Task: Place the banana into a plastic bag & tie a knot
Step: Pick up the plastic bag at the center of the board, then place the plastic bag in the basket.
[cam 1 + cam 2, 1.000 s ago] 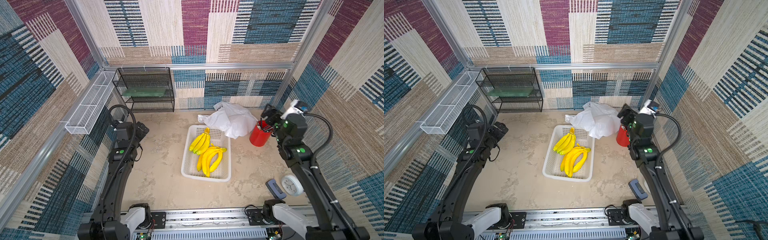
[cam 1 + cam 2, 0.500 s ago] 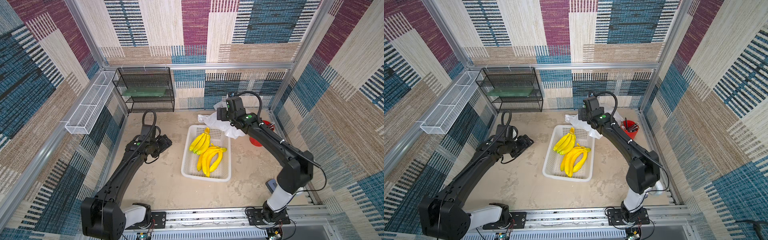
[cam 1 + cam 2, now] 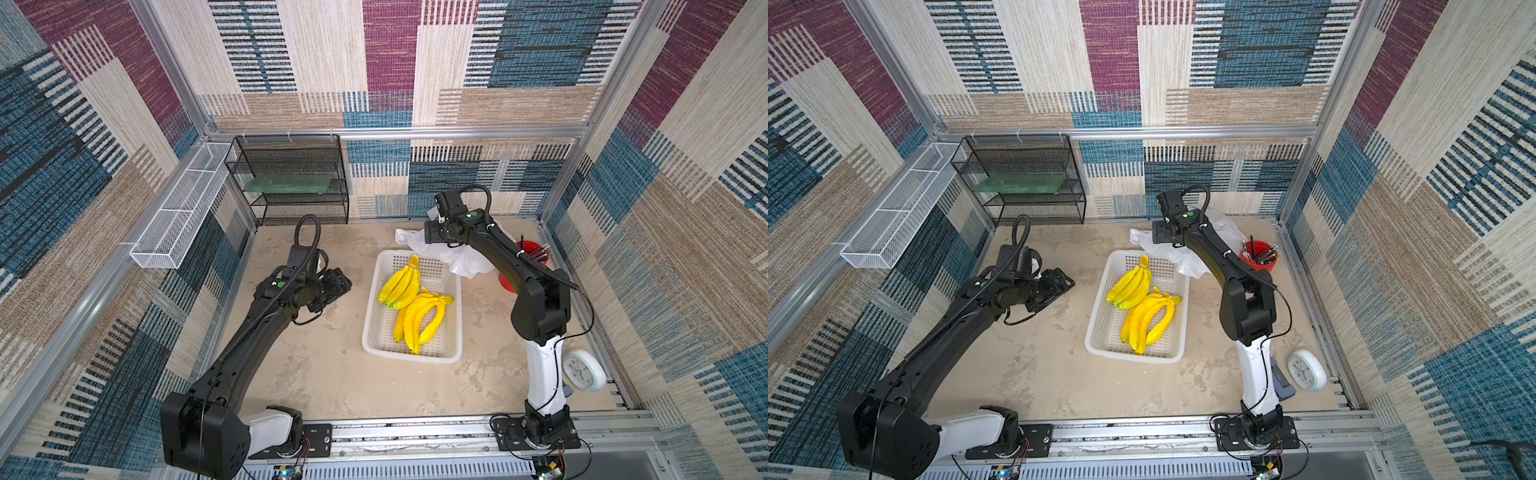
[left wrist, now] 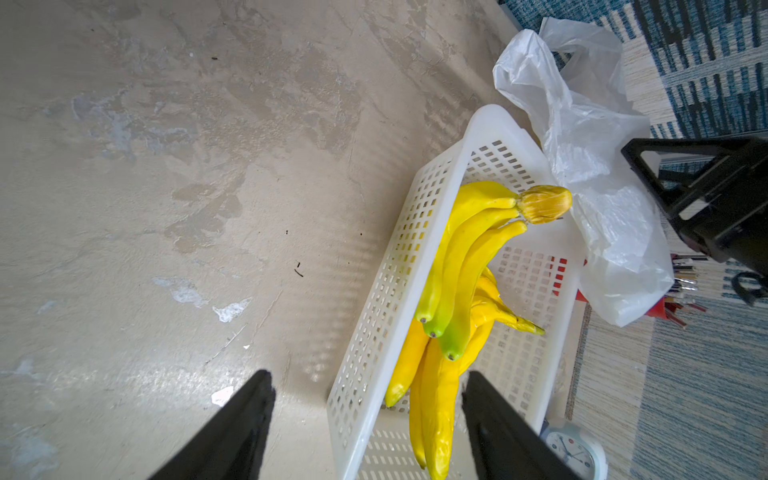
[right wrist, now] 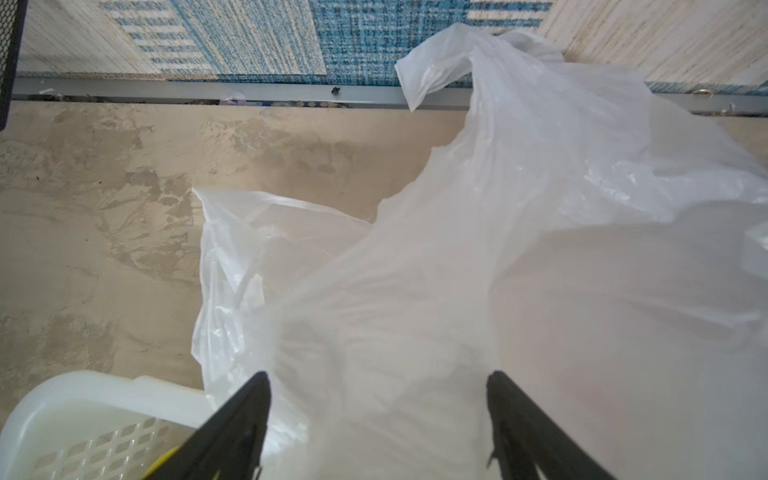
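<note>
Two bunches of yellow bananas point(image 3: 399, 284) point(image 3: 1129, 286) point(image 4: 465, 257) lie in a white perforated basket point(image 3: 409, 356) point(image 4: 490, 120) point(image 5: 83, 395). The plastic bag point(image 3: 465, 259) point(image 3: 1187, 262) point(image 4: 598, 199) point(image 5: 519, 249) sits crumpled on the floor just behind the basket, one handle loop point(image 5: 432, 70) sticking up loose. No knot is in view. My left gripper point(image 3: 343, 282) point(image 3: 1065, 282) point(image 4: 368, 376) hovers open left of the basket, pointing at it, holding nothing. My right gripper point(image 3: 432, 237) point(image 3: 1158, 237) point(image 5: 378, 376) stands open just above the bag, its fingers straddling the plastic without pinching it.
A black wire rack point(image 3: 291, 183) stands at the back left. A white wire basket point(image 3: 178, 216) hangs on the left wall. A red cup of pens point(image 3: 536, 257) sits right of the bag. A white clock point(image 3: 584, 370) and a blue-grey object point(image 3: 1281, 380) lie by the right arm's base.
Both arms have unfolded from the side walls. The left one reached toward the basket; the right one swung across to the bag. Bananas and bag have not moved.
</note>
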Controlling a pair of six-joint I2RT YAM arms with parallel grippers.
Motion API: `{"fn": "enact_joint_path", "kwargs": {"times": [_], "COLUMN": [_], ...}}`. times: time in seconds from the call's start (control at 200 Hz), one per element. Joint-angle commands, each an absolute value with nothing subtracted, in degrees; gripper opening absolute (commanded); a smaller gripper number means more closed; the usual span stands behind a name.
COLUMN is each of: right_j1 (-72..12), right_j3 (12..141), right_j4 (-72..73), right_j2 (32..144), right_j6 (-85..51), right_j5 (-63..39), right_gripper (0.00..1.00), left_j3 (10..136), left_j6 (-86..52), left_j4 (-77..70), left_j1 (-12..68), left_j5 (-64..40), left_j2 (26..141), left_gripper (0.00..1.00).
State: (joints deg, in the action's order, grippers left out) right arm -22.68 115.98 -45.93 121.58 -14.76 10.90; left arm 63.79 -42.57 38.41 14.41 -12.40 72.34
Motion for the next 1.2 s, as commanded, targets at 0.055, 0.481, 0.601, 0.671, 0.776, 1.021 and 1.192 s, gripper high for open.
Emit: {"fn": "enact_joint_path", "kwargs": {"times": [0.055, 0.481, 0.601, 0.671, 0.776, 1.021, 1.192], "right_j1": [-23.0, -31.1, -35.1, -37.8, -41.7, -46.2, -47.2], "right_j3": [115.6, 105.7, 104.1, 104.2, 103.7, 94.7, 87.0], "right_j4": [-43.2, -26.3, -22.1, -20.8, -20.5, -18.1, -14.7], "right_j2": [118.6, 101.1, 98.0, 97.2, 96.7, 94.6, 93.4], "right_j6": [-14.4, 1.5, 8.7, 10.3, 13.9, 19.5, 24.0], "right_j5": [9.9, -1.8, -11.5, -14.7, -18.7, -23.2, -28.5], "right_gripper": [0.18, 0.00, 0.00, 0.00, 0.00, 0.00, 0.00], "left_j3": [64.7, 71.4, 77.3, 81.0, 86.6, 97.0, 94.1], "left_j6": [-40.6, -42.0, -45.0, -46.5, -49.3, -49.7, -45.3], "left_j4": [39.6, 43.5, 47.8, 49.7, 54.0, 63.7, 72.0], "left_j1": [14.5, 14.5, 14.4, 14.3, 14.1, 11.1, 7.2], "left_j5": [-13.3, -6.3, 3.0, 8.4, 16.8, 21.8, 14.6], "left_j2": [72.3, 70.7, 68.1, 66.3, 64.2, 66.1, 71.8], "left_gripper": [0.72, 0.71, 0.73, 0.74, 0.76, 0.84, 0.90]}}
